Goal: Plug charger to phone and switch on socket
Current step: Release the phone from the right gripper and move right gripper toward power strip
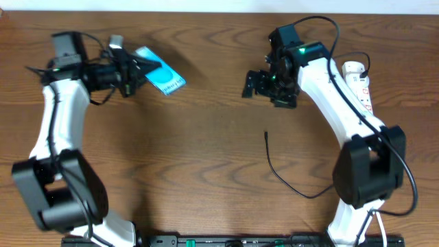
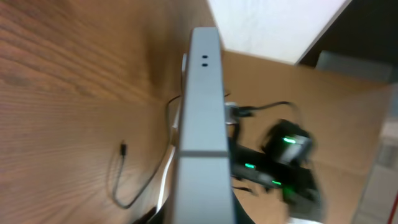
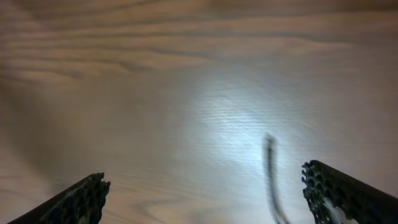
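My left gripper (image 1: 139, 70) is shut on the phone (image 1: 164, 79), holding it tilted above the table at the upper left, its teal-blue screen showing. In the left wrist view the phone (image 2: 202, 124) appears edge-on as a grey slab with two small holes near its far end. The charger (image 1: 266, 136) lies on the table with its black plug tip pointing to the back, and its thin cable curls off to the right. My right gripper (image 1: 257, 84) hangs open above the wood, behind that tip. The blurred charger tip (image 3: 268, 144) lies just inside the right-hand finger (image 3: 342, 193). The socket (image 1: 358, 81) lies at the far right.
The socket's white cord (image 2: 166, 171) and the charger (image 2: 123, 149) lie on the wood beyond the phone in the left wrist view. The right arm (image 2: 283, 163), blurred, with green lights, stands behind them. Both arm bases sit at the table's front edge.
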You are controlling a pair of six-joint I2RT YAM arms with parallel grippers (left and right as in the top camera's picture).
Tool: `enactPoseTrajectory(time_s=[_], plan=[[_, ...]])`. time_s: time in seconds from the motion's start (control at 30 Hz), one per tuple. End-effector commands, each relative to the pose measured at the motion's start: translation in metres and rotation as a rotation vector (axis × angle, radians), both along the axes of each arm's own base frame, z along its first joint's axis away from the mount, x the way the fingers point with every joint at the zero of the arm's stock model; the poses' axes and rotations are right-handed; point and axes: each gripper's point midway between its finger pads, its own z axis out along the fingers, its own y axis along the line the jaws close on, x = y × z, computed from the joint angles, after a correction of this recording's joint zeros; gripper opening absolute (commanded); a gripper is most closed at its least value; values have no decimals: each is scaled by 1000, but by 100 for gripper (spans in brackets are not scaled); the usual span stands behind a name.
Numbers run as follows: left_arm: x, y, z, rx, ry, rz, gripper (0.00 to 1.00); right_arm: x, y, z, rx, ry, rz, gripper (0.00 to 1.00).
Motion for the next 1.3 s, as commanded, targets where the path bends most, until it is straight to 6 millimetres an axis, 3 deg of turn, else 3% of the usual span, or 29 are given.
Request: enactPoseTrajectory(time_s=[0.0, 0.13, 0.3, 0.57, 0.77, 1.07, 1.27], plan=[[-1, -26, -20, -3, -61, -118, 7, -1, -31, 11, -154, -60, 43, 99], [-3, -56, -38, -35, -114, -228, 7, -14, -36, 8, -184, -20, 123, 99], [-5, -73, -54, -33, -119, -279, 7, -26, -41, 5, -205, 21, 171, 99], [-7, -77, -58, -70, -171, -316, 7, -37, -43, -9, -226, 70, 182, 99], [-7, -77, -59, -74, -155, -312, 7, -52, -29, -41, -197, 102, 186, 99], [-6, -76, -62, -56, -151, -308, 7, -76, -1, -65, -176, 131, 228, 99], [-6, -76, -62, -56, -151, -308, 7, -83, -5, -82, -187, 154, 165, 96]])
